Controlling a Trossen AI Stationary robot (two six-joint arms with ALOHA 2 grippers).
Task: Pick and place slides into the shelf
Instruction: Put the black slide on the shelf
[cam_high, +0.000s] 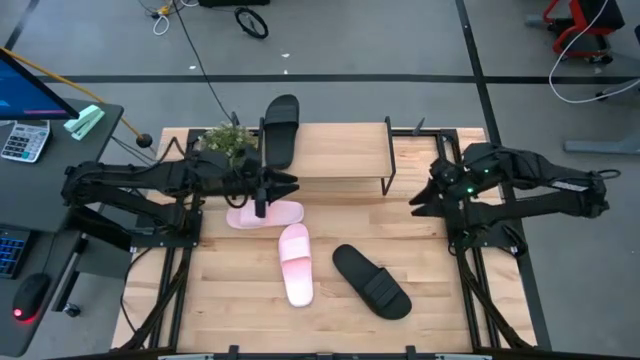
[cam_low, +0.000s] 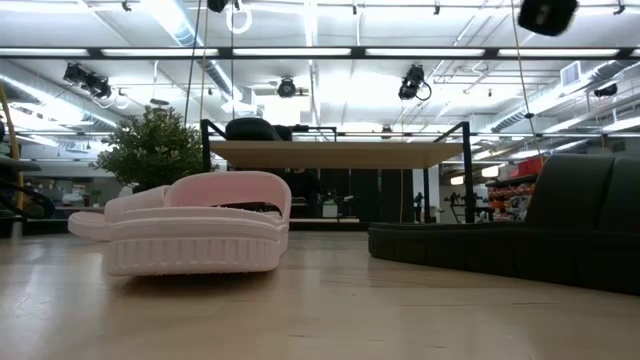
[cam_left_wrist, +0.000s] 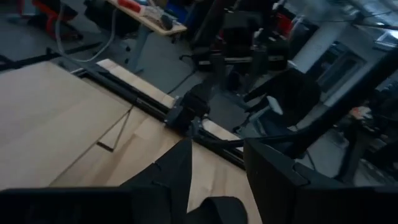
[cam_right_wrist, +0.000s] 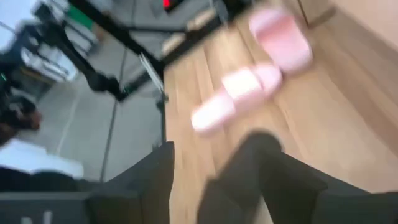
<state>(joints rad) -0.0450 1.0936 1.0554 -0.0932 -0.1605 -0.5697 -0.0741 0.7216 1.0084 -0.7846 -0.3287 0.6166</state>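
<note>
The shelf (cam_high: 340, 150) stands at the table's far side, and one black slide (cam_high: 281, 130) lies on its left end, also seen in the low view (cam_low: 252, 128). Two pink slides (cam_high: 262, 213) (cam_high: 296, 262) and a second black slide (cam_high: 372, 281) lie sole-down on the table. My left gripper (cam_high: 292, 186) hovers open by the shelf's front left corner, above the farther pink slide, and holds nothing. My right gripper (cam_high: 415, 205) hangs open off the shelf's right end. Its wrist view shows the black slide (cam_right_wrist: 255, 155) ahead and both pink slides (cam_right_wrist: 236, 93) beyond.
A small potted plant (cam_high: 226, 140) stands at the shelf's left end, close to my left arm. The shelf's black right-end legs (cam_high: 388, 185) stand between the two grippers. Bare tabletop (cam_high: 450, 300) lies to the right of the black slide on the table.
</note>
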